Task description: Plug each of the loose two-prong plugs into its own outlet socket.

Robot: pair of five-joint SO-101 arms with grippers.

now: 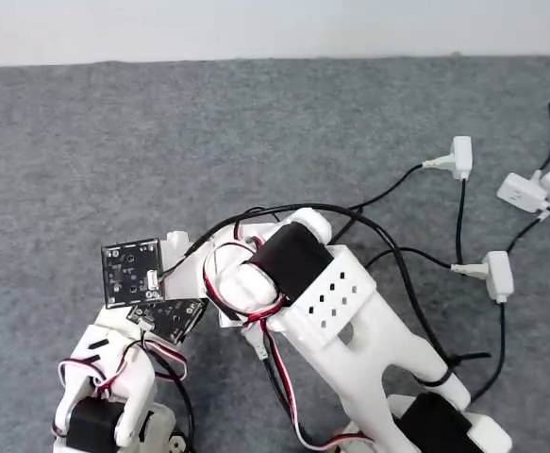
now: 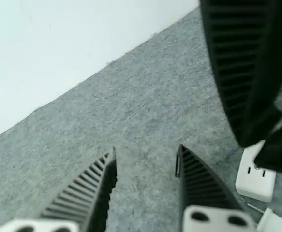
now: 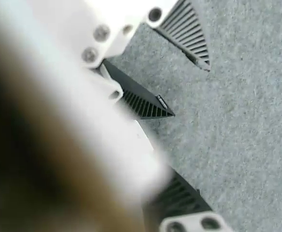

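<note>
Left claw (image 2: 146, 151) released, nothing between its fingers, bare grey table (image 2: 145, 96) ahead of it. Right claw (image 2: 257, 130) is close beside it, tip well above the table and clear of a white socket (image 2: 255, 177) with two slots showing. The right one is clenched. Going by the high view, both claws sit left of centre on the near side. The corded plugs are well apart to the right: far plug (image 1: 460, 157) and near plug (image 1: 494, 275), both lying flat with cord ends pointing left toward the arms. Two more white blocks (image 1: 537, 192) touch each other at the right edge. Key relation: the plugs lie right of both claws and the right arm (image 1: 350, 311) is nearer, so my call is right fetches and left works the socket side.
</note>
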